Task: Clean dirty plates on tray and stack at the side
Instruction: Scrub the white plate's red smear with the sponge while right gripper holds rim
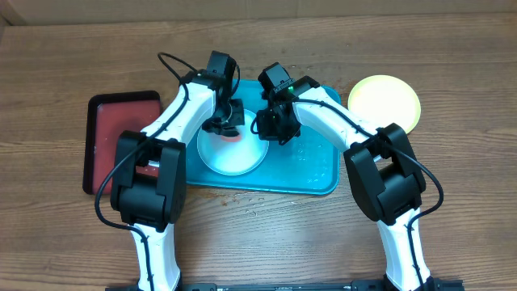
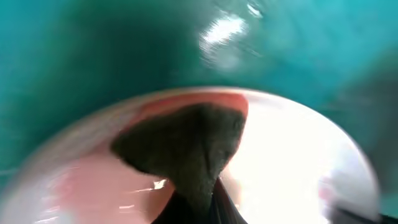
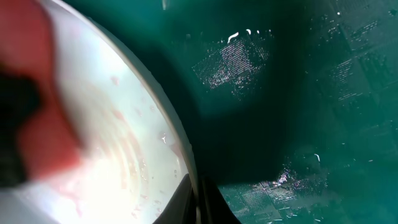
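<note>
Sponge (image 1: pixel 231 134) in my left gripper (image 1: pixel 225 123), pink with a dark face. My jaws are pinched narrow on it, and it presses down on the far part of the pale plate (image 1: pixel 234 158). My left wrist view is blurred, but it shows the dark wedge of the sponge against the plate's bright surface, with pink around it.

My right gripper (image 1: pixel 272 129) is at the plate's right edge. In the right wrist view the rim runs straight in between my two fingertips, which sit close together on it, so I am holding the plate by its rim. Faint pink smears show on the plate's inner surface.

The plate lies on the left half of the turquoise tray (image 1: pixel 311 174), in the middle of the wooden table (image 1: pixel 452 65). The tray's floor looks wet and shiny beside the plate. A yellow-green plate (image 1: pixel 384 103) rests on the table just off the tray's far right corner. A dark red tray (image 1: pixel 121 133) lies to the left of the turquoise one.
</note>
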